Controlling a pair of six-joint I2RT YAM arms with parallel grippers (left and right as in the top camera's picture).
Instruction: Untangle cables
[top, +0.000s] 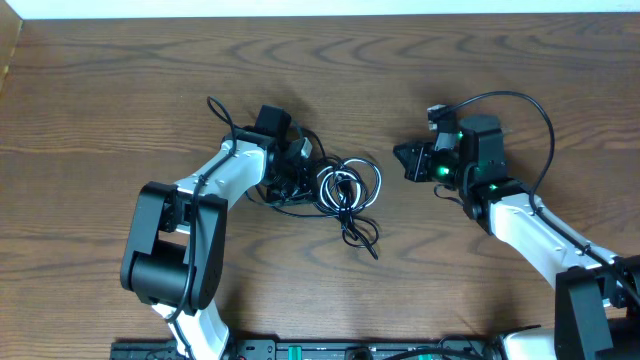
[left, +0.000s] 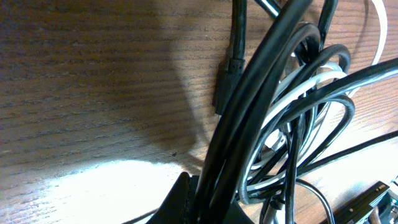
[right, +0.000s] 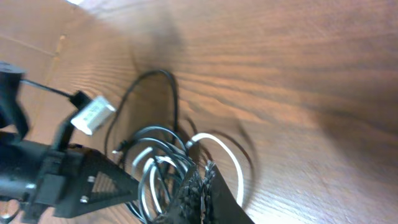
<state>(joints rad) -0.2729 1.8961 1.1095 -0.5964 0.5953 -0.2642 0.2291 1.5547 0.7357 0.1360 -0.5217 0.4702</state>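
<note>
Cables: black-and-white knot, ends lost in overlap.
Left gripper: knot's 9 o'clock, tips buried; grip unreadable.
Right gripper: 3 o'clock, shut, empty.

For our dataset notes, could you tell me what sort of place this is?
Probably a robotics lab bench: a left arm and right arm at a wood-grain table, with tangled cables lying on it.

A robotics lab bench: a wood-grain table carrying a left arm and right arm.
</note>
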